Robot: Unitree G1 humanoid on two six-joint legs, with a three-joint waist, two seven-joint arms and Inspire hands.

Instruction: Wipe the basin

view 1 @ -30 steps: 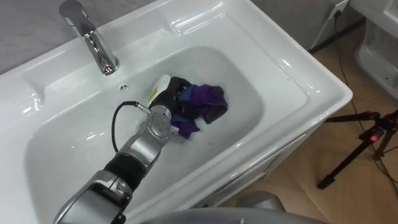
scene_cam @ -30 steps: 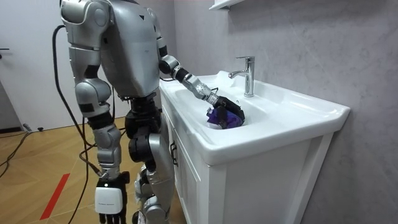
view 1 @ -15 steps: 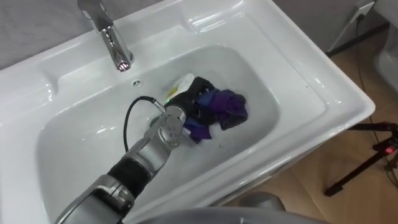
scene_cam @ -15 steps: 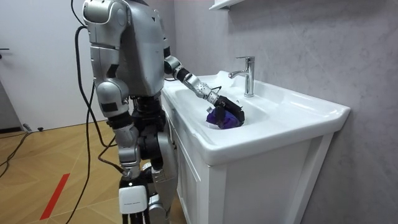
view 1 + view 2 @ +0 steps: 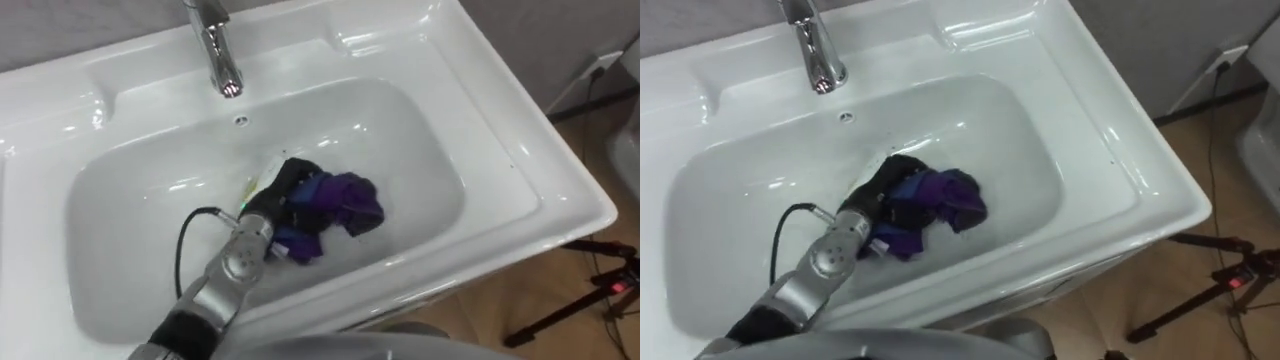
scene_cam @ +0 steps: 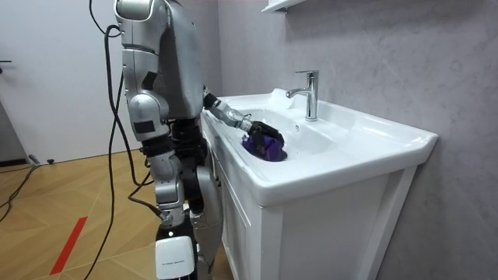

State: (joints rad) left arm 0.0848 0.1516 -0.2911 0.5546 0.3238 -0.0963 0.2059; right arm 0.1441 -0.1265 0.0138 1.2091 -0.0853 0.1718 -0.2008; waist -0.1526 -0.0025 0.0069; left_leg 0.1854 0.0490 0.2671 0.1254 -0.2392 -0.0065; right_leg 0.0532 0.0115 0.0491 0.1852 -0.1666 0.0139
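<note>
White ceramic basin (image 5: 490,150) under the head camera, chrome tap (image 5: 214,45) at its back edge, overflow hole (image 5: 241,120) just below the tap.

Left eye view: left arm enters from the lower left and reaches down to the bowl floor. Left hand (image 5: 288,185) sits on a bunched purple cloth (image 5: 345,198) near the bowl's middle. Fingers look closed round the wad, their tips buried in folds. Bunching probably gives the hand a firm pad to drag. Cloth lies crumpled against the ceramic, which suits a wiping stroke.

Right eye view: same arrangement. Cloth spreads ahead of the hand toward the right wall, so a push would likely carry it that way. Bowl's left half lies well apart from the cloth.

Room view: robot stands at the white cabinet (image 6: 311,233), close to its front, leaning the left arm over the rim. Right hand (image 6: 173,255) hangs low at its side, idle.
</note>
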